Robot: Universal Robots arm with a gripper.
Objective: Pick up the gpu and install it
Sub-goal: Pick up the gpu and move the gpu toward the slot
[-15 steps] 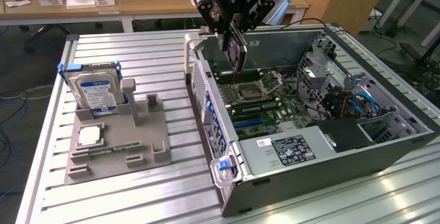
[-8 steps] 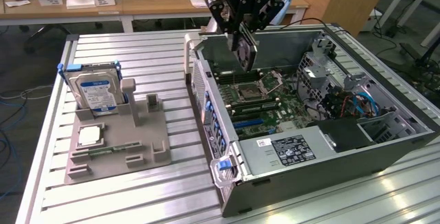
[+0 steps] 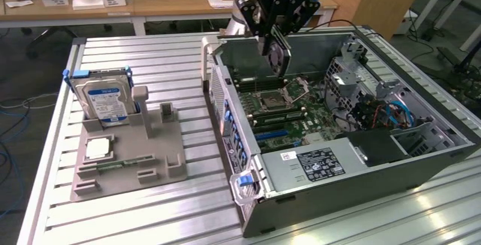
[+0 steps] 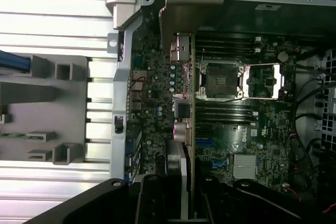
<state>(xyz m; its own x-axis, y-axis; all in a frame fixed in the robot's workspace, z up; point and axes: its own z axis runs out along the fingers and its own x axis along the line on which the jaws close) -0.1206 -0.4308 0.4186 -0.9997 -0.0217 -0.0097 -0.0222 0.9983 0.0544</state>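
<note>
Jaws hold the gpu (image 3: 276, 56) over the motherboard (image 4: 231, 140), edge-on in wrist view.

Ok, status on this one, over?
Status: pincer shut on gpu. Card hanging over open case, above motherboard, not seated. No obstruction seen.

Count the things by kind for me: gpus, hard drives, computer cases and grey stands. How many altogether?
Gpu: 1, held in the gripper
Hard drive: 1
Computer case: 1
Grey stand: 1
Total: 4
</note>
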